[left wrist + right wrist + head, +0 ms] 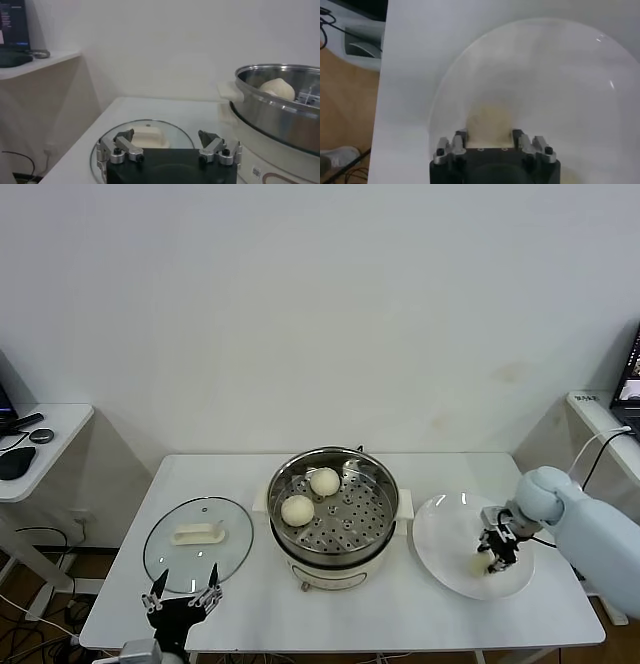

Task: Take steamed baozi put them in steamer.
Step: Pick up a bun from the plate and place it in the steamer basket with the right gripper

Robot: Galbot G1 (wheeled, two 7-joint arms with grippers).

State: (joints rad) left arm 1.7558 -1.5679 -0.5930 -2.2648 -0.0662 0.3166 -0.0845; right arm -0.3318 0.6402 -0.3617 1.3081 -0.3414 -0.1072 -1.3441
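Right gripper [497, 561] down on the white plate [445, 534], pinching a baozi [490, 122], left gripper [181, 598] spread wide, idle at the glass lid [190, 559], two buns in the steamer [378, 484].

No readable text anywhere; small label on steamer [280, 125] base and lines on monitor screen [11, 22] too tiny to read.

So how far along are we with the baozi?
Two baozi already sit on the perforated tray in the steamer. The right claw is down on the plate, shut on a third baozi, not yet lifted. That one still has to go over to the steamer. Another baozi shows on the plate. The left claw hangs open near the glass lid.
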